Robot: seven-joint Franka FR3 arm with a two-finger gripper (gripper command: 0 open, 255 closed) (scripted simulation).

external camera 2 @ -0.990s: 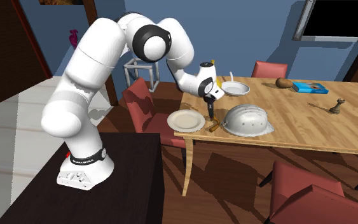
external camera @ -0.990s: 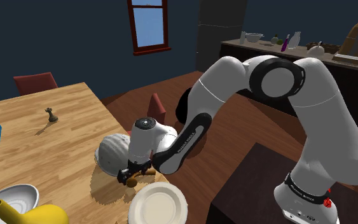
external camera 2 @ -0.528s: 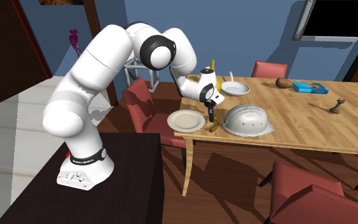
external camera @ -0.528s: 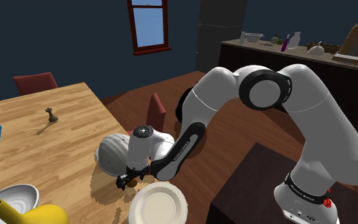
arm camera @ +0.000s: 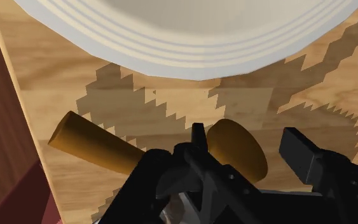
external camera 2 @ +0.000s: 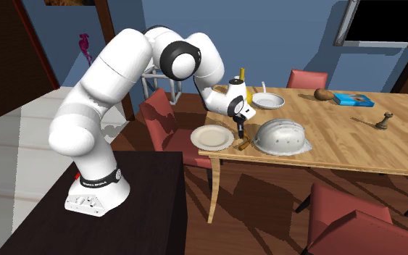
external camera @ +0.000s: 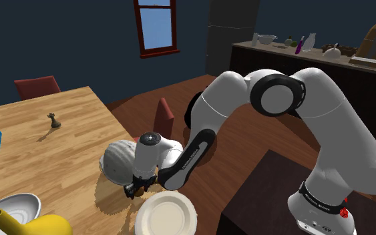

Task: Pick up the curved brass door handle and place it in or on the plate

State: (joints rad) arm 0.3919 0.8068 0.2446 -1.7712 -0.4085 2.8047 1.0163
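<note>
The gripper (arm camera: 246,141) is seen low over the wooden desk (external camera: 59,153), close to its near edge, with the fingers (arm camera: 306,159) spread apart. The brass-brown door handle (arm camera: 107,149) lies flat on the desk between them. Its round end sits in the gap and its straight lever sticks out sideways past one finger. A strip of bare wood is seen between the round end and the other finger, so the handle is straddled rather than clasped. Whether the nearer finger touches it cannot be told, since the join of lever and round end is covered by the black gripper body. The cream plate (arm camera: 190,60) lies just beyond the handle, apart from it and cut off by the wrist view's edge. In the shoulder view the handle is almost wholly hidden behind the gripper (external camera: 134,190), which stands between the plate (external camera: 166,213) and a white hard hat (external camera: 116,160). In the second exterior view only a small brown piece of the handle (external camera 2: 243,145) is made out under the gripper (external camera 2: 240,132), between the plate (external camera 2: 211,135) and the hard hat (external camera 2: 282,136).
</note>
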